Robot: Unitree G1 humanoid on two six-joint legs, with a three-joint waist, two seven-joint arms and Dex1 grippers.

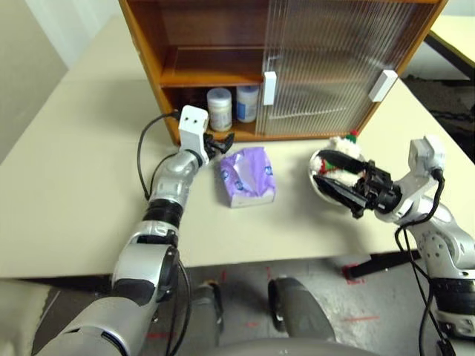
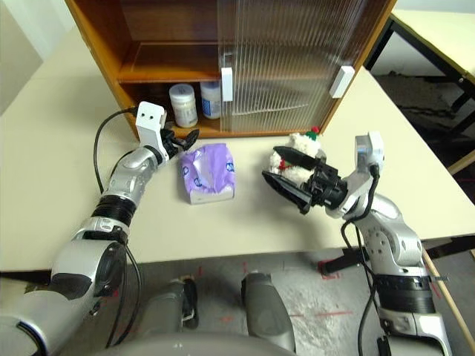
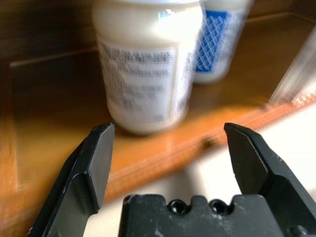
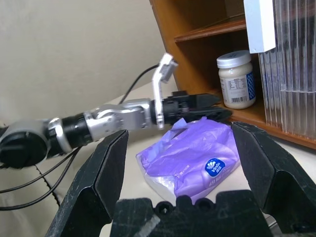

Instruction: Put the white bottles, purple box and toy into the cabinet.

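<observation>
Two white bottles (image 1: pixel 220 109) stand side by side on the bottom shelf of the cabinet (image 1: pixel 172 74), in its open left half, one (image 2: pixel 182 104) a little nearer and further left than the other (image 2: pixel 211 99). The cabinet stands at the far side of the desk (image 1: pixel 67 185). Its two ribbed sliding doors (image 1: pixel 326 59) cover the right part, each with a white handle; the left handle (image 1: pixel 269 87) is just right of the bottles.

The left gripper (image 1: pixel 220 142) hangs just outside the cabinet's bottom edge, in front of the bottles and pointing toward them. Its fingers (image 3: pixel 94 170) are spread wide and grasp nothing; the left wrist view shows the nearer bottle (image 3: pixel 145 64) beyond the gap between them, apart from both.

The purple box (image 1: pixel 248 176) lies flat on the desk, near the cabinet front and just right of the left gripper, not touching it. It has a white-and-blue label (image 4: pixel 213 167) on its top.

The right gripper (image 1: pixel 335 176) is over the right part of the desk, pointing left toward the box. Its fingers (image 4: pixel 106 170) are also released and hold nothing. Just behind them sits the toy (image 2: pixel 300 150), a fluffy white figure with a red-and-green tip, resting on the desk in front of the right door. Whether the fingers touch the toy I cannot tell.
</observation>
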